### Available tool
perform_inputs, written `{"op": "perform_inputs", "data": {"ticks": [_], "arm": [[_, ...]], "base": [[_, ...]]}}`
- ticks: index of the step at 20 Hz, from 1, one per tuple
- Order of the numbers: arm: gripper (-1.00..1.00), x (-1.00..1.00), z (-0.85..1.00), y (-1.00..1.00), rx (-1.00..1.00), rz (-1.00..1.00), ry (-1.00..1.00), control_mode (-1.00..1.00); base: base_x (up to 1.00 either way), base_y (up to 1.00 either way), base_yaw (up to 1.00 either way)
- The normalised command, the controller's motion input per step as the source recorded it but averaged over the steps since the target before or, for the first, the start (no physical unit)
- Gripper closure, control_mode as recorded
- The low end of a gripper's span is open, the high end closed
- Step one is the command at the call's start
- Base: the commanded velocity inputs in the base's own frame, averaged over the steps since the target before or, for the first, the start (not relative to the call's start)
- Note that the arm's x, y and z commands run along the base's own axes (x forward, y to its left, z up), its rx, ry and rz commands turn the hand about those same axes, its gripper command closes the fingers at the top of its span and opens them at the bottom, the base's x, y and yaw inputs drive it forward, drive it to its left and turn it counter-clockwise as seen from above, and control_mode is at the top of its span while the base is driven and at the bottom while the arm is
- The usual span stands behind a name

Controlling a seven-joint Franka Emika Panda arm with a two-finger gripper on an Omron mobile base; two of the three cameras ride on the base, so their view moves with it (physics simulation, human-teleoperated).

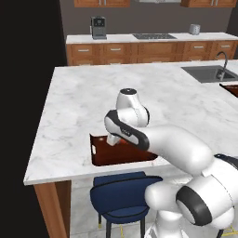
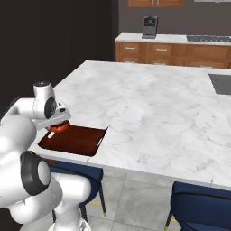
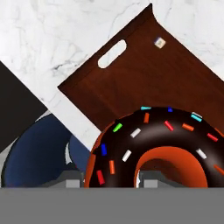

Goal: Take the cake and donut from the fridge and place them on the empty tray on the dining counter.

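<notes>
The donut (image 3: 153,148), a chocolate-glazed ring with coloured sprinkles, fills the lower hand view. My gripper (image 3: 111,178) is shut on its left side, one fingertip (image 3: 151,178) in the hole and the other outside. It hangs just above the dark reddish-brown tray (image 3: 144,78), which lies at the near edge of the dining counter (image 1: 139,93). From the right, the donut (image 2: 58,127) shows orange under the gripper (image 2: 57,125), over the tray (image 2: 85,140). A tiny pale object (image 3: 160,42) lies on the tray; whether it is the cake is unclear. The fridge is out of view.
Blue stools (image 1: 121,195) (image 2: 203,203) stand below the counter's near edge. A sink (image 1: 209,73) is set in the far right of the slab, with another dark tray (image 1: 231,88) beside it. A wooden-drawer counter with a coffee machine (image 1: 98,27) runs along the back wall.
</notes>
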Motion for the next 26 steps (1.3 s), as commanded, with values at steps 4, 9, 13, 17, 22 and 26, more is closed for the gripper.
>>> {"op": "perform_inputs", "data": {"ticks": [4,9,13,17,22,26], "arm": [[1.00,0.33,-0.43,0.01,0.00,0.00,0.00,-1.00],[1.00,0.30,-0.41,0.02,0.00,0.00,0.00,-1.00],[1.00,0.31,-0.40,0.05,0.00,0.00,0.00,-1.00],[1.00,0.31,-0.35,0.04,0.00,0.00,0.00,-1.00],[1.00,0.31,-0.34,0.09,0.00,0.00,0.00,-1.00],[1.00,0.34,-0.36,0.13,0.00,0.00,0.00,-1.00]], "base": [[0.00,0.00,0.00],[0.00,0.00,0.00],[0.00,0.00,0.00],[0.00,0.00,0.00],[0.00,0.00,0.00],[0.00,0.00,0.00]]}}
